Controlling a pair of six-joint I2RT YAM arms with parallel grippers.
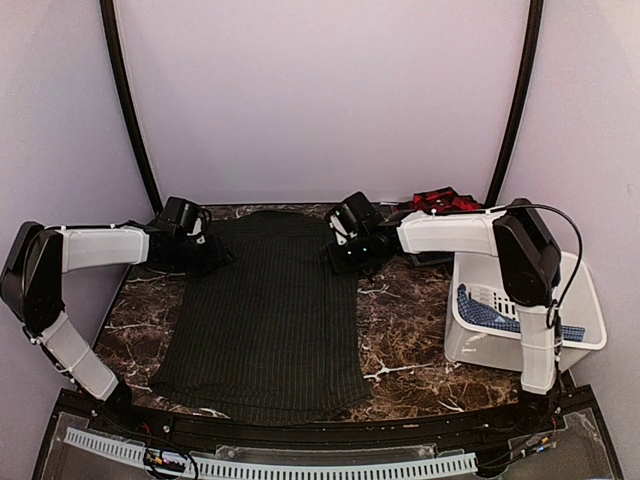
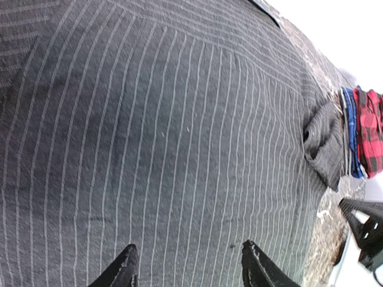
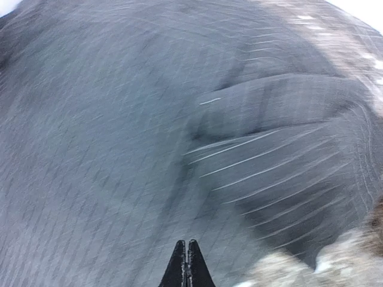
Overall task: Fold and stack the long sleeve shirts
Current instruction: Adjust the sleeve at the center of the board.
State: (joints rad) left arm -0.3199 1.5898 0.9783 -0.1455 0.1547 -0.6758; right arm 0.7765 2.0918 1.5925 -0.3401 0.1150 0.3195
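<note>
The dark charcoal pinstriped long sleeve shirt [image 1: 265, 310] lies spread flat on the marble table, back side up. My left gripper [image 1: 205, 250] sits at its upper left corner. In the left wrist view this gripper [image 2: 188, 248] is open, with striped cloth [image 2: 167, 137] under the gap and nothing between the fingers. My right gripper [image 1: 352, 254] is at the shirt's upper right corner. In the blurred right wrist view this gripper [image 3: 187, 243] is shut, fingertips pressed together over the cloth [image 3: 119, 149] with none pinched. The red-and-black plaid shirt [image 1: 443, 200] lies folded on a stack at the back right.
A white plastic bin [image 1: 580, 335] holding blue patterned cloth [image 1: 490, 308] stands at the right edge, under the right arm's elbow. A bunched piece of the charcoal shirt [image 2: 326, 143] lies next to the plaid cloth [image 2: 371, 131]. Marble table [image 1: 400, 330] shows right of the shirt.
</note>
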